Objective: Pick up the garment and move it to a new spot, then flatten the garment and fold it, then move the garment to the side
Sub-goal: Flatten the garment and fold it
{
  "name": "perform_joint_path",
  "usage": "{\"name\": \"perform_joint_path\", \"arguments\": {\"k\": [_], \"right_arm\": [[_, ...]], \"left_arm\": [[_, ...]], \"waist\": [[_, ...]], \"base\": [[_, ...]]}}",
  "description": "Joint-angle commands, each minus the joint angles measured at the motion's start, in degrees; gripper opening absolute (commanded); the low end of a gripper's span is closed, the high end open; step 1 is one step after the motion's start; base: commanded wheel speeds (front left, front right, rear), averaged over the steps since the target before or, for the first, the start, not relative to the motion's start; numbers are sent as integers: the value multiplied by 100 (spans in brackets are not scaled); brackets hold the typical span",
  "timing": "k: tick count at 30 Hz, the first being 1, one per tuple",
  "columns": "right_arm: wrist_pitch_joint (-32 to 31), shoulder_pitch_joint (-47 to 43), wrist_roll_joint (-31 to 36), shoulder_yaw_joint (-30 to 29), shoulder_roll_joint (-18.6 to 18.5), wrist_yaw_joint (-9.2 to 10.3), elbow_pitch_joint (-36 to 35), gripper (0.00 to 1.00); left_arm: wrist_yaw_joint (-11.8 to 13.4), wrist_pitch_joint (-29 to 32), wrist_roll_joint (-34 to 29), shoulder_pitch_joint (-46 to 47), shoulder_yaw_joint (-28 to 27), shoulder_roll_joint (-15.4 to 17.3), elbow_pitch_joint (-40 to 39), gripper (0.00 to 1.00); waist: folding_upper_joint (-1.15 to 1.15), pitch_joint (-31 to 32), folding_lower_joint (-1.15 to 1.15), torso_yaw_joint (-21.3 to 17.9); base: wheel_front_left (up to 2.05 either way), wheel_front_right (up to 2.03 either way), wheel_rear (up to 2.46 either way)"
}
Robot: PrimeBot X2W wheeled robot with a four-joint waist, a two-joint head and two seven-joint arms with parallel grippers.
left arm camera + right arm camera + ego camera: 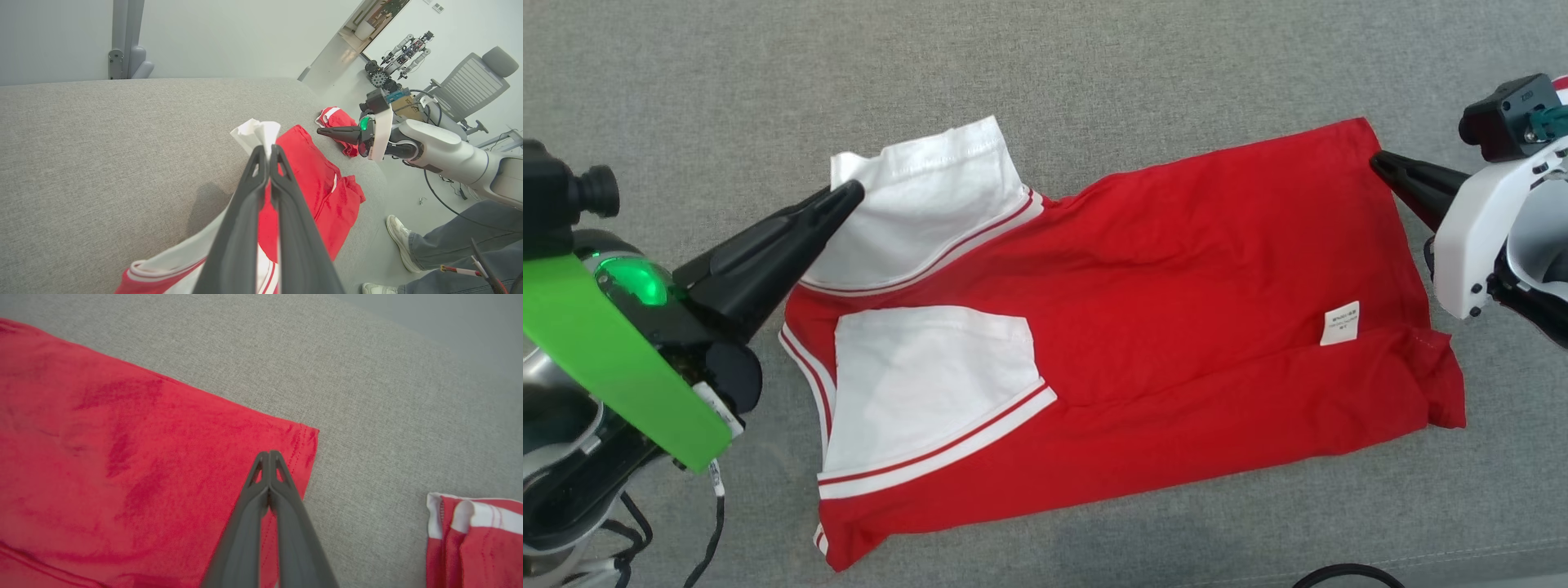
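- Red cloth with white sleeves makes up the garment (1143, 310), which is spread across a grey woven surface (1094, 73). Its body lies roughly flat, and its near long edge is folded over onto itself.
- Both sleeves, trimmed with red stripes, are found at the robot's left end. The near sleeve (931, 392) lies flat on the red body.
- The far sleeve (931, 204) is turned outward, and its outer edge is lifted off the surface.
- The left gripper (854, 193) is closed on that outer edge. In the left wrist view, white cloth is seen pinched between the two fingers and bunched just past their tips.
- The right gripper (1376, 161) is set at the garment's far right corner. Its fingers are pressed together, with the tips over the red hem just inside the corner. No cloth is caught between them.
- A small white label (1340, 323) is seen on the red cloth near the right end, just above the folded-over edge.
- A second garment (474, 539), red with white bands, is folded on the same surface, apart from the first and beyond its right end.
- A person's shoe (398, 241) is seen on the floor beside the surface, and an office chair (474, 85) is placed behind the right arm.
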State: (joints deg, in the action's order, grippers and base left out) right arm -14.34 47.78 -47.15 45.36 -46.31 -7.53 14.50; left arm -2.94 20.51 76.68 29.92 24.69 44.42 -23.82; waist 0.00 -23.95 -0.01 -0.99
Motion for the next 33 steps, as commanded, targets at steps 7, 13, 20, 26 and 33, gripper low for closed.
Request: {"name": "perform_joint_path", "arguments": {"k": [7, 13, 20, 26, 33], "right_arm": [[-136, -307, 435, -613, 155, 9, 164, 98], [-409, -92, 776, -855, 627, 9, 566, 100], [-346, 56, 958, -994, 923, 10, 991, 100], [-269, -28, 993, -999, 929, 10, 1057, 100], [-164, 33, 980, -1052, 949, 10, 908, 100]], "left_arm": [[139, -77, 19, -273, -45, 122, -306, 0], [168, 26, -18, -50, 18, 38, -473, 0], [172, 107, -74, 132, 151, -91, -390, 0], [185, 107, -108, 201, 208, -174, -226, 0], [218, 194, -500, 501, 218, -15, 242, 0]], "waist": [[0, -38, 1, 27], [0, -221, 1, 136], [0, -222, 1, 282], [0, -142, 1, 214], [0, -269, 1, 29]], "base": [[0, 0, 0], [0, 0, 0], [0, 0, 0], [0, 0, 0], [0, 0, 0]]}}
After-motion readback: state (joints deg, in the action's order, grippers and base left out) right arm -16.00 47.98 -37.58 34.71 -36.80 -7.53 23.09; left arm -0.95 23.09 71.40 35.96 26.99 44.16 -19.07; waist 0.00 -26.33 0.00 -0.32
